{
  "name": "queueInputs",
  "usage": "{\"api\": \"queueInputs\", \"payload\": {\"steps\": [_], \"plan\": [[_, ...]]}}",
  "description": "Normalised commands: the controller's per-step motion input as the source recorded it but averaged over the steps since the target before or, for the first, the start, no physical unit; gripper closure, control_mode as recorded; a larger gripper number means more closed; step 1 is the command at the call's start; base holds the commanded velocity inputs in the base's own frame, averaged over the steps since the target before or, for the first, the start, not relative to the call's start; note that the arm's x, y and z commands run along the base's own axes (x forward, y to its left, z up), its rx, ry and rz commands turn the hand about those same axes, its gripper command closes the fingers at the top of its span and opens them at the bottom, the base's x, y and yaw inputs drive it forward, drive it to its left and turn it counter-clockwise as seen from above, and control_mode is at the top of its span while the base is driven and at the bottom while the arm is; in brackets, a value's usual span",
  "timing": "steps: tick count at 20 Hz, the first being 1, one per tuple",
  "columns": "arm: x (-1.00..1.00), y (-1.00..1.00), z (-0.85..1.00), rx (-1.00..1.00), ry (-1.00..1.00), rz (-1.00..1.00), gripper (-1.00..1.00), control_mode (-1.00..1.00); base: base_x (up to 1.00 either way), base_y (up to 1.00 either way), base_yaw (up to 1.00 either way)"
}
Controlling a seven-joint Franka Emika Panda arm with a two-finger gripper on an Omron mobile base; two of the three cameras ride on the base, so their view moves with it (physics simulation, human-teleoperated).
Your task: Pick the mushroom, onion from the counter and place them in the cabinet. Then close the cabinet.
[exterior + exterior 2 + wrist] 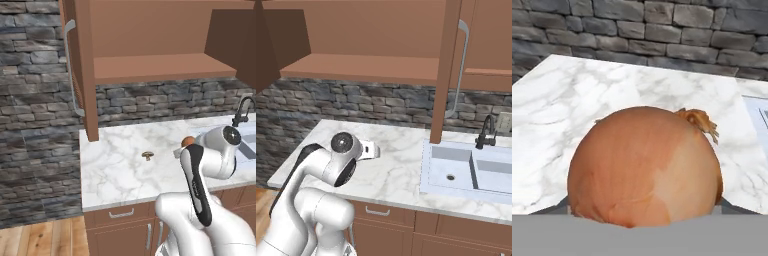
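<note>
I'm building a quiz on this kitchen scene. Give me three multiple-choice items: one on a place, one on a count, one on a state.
1. Where is the mushroom?
A. on the counter
B. on the cabinet shelf
C. in the sink

2. How many basins does the sink have?
A. one
B. two
C. three

3. How do the cabinet doors stand?
A. both shut
B. both open
C. removed

Key: A, it lies on bare marble in the left base view; B, a divider splits two basins; B, the shelf shows between both swung-out doors.
</note>
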Motion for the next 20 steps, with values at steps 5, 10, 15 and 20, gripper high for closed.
{"api": "queueInputs", "payload": {"steps": [5,10,15,20], "plan": [[-0.13,0.00,1.00,0.00,-0.03,0.00,1.00,-1.00,0.00,0.00,0.00],[-0.18,0.00,1.00,0.00,0.00,0.00,1.00,-1.00,0.00,0.00,0.00],[-0.09,0.00,1.00,-0.01,-0.16,0.00,1.00,-1.00,0.00,0.00,0.00],[0.00,0.01,1.00,-0.04,-0.40,0.00,1.00,-1.00,0.00,0.00,0.00]]}}
